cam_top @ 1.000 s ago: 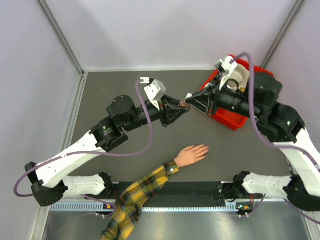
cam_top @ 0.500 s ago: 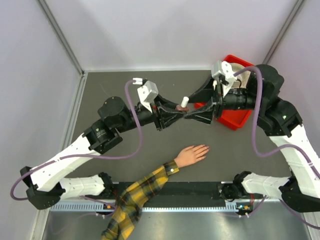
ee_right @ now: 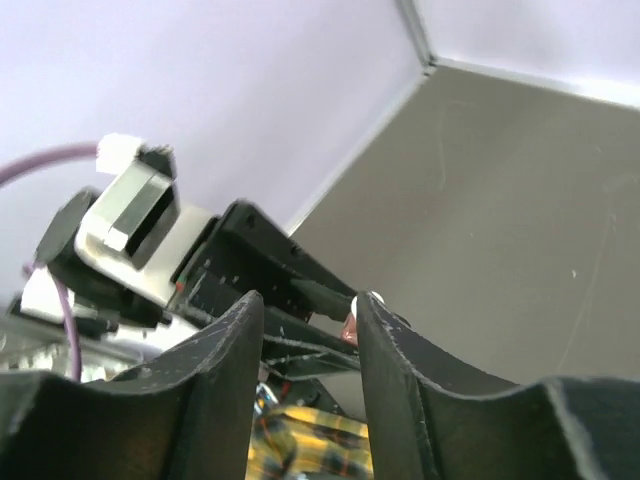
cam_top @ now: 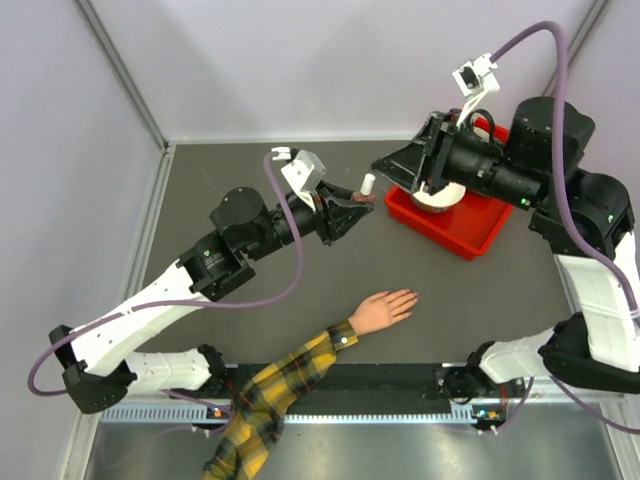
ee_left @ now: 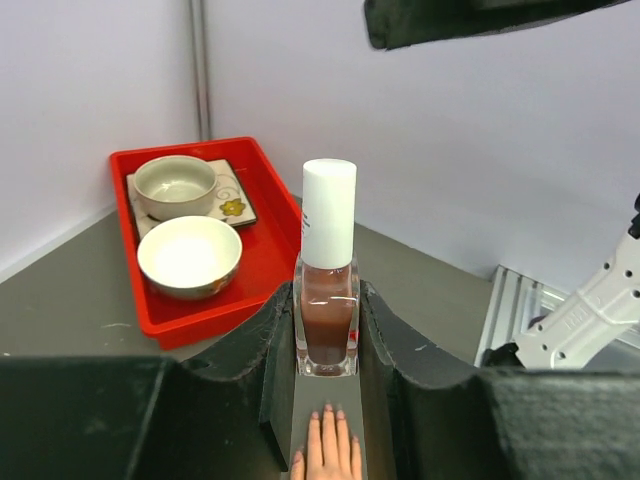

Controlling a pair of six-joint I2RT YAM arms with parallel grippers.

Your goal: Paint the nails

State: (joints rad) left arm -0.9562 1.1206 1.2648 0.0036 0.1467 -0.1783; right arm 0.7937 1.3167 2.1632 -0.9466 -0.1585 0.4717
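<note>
The right claw hangs empty, its jaws narrowly parted, in the air by the left wall of the red tray that sits toward the far right corner of the surface. Just beyond its tips, a little lower and toward the left edge, stands the white cap of the nail-polish bottle. The wrist view over the bottle shows the dark underside of that claw above and to the right of the cap, not touching it. The cap's long axis is upright, while the claw reaches in nearly level, so I judge it must drop and square up across the cap before it closes.

The left claw is clamped on the bottle's glass body, one finger on each side, holding it off the surface in the far middle.

The nails lie well apart from both claws, on the mannequin hand. It rests flat toward the middle of the near edge, fingers pointing right and slightly far. Its plaid sleeve trails off over the near edge. The right claw, being free, looks the likelier one to carry the brush there.
</note>
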